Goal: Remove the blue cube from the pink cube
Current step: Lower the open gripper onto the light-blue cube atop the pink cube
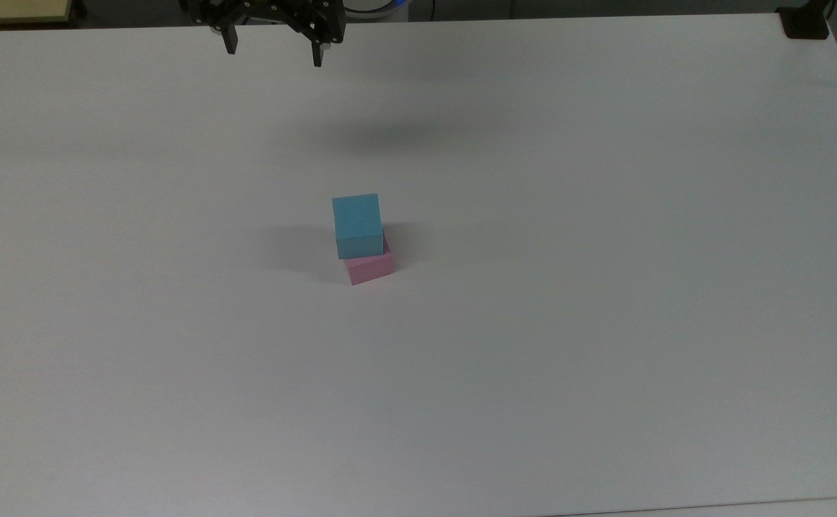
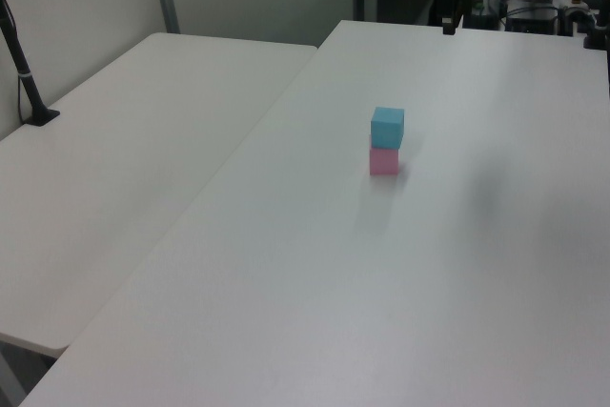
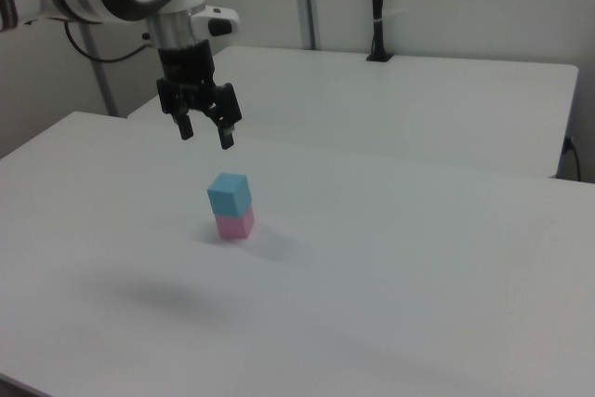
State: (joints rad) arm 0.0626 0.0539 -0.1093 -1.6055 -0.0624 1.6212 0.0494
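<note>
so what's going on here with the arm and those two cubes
A robot arm is set to take the blue cube off the pink cube, but it hasn't touched either yet. The blue cube sits on top of the pink one, slightly twisted against it, near the middle of the white table. The gripper hangs open in the air above the table, apart from the stack and holding nothing.
</note>
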